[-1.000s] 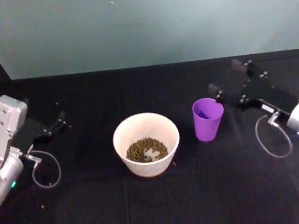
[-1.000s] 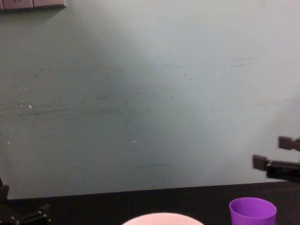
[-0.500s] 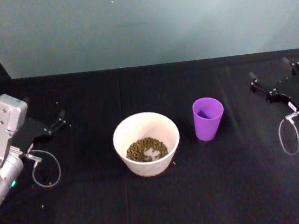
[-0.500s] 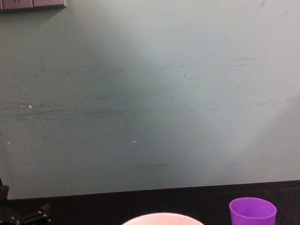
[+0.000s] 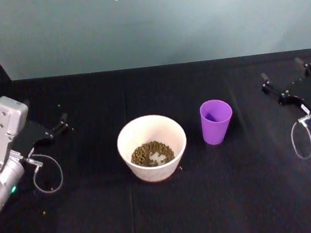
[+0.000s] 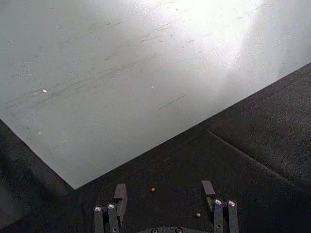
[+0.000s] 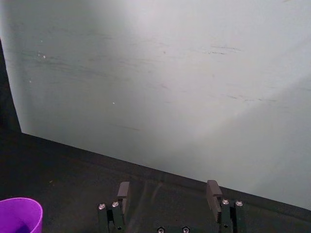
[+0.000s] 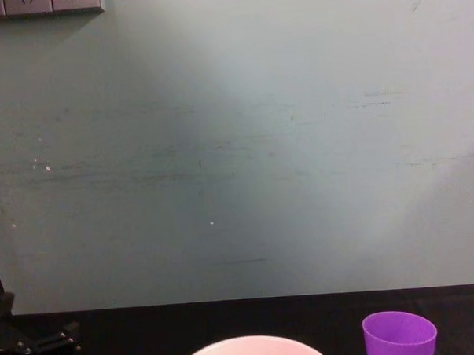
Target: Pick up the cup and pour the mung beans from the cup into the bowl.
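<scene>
The purple cup (image 5: 217, 121) stands upright on the black table, just right of the pinkish-white bowl (image 5: 152, 148). Its inside shows purple and shadow. The mung beans (image 5: 152, 153) lie in a heap in the bowl's bottom. My right gripper (image 5: 281, 71) hovers open well to the right of the cup, touching nothing. In the right wrist view, its fingers (image 7: 123, 190) stand apart with the cup (image 7: 18, 214) off to one side. My left gripper (image 5: 64, 124) rests open at the far left, away from the bowl. The chest view shows the cup (image 8: 399, 335) and the bowl's rim (image 8: 252, 347).
The table's black cloth (image 5: 168, 217) runs back to a pale green wall (image 5: 149, 20). Two stray beans (image 6: 153, 189) lie on the cloth by my left gripper (image 6: 164, 191). Cable loops hang at both wrists. Wall sockets (image 8: 41, 5) sit high on the left.
My right gripper has drawn back to the right, away from the cup, and has hardly moved since half a second ago. The cup, the bowl and the left arm stayed put.
</scene>
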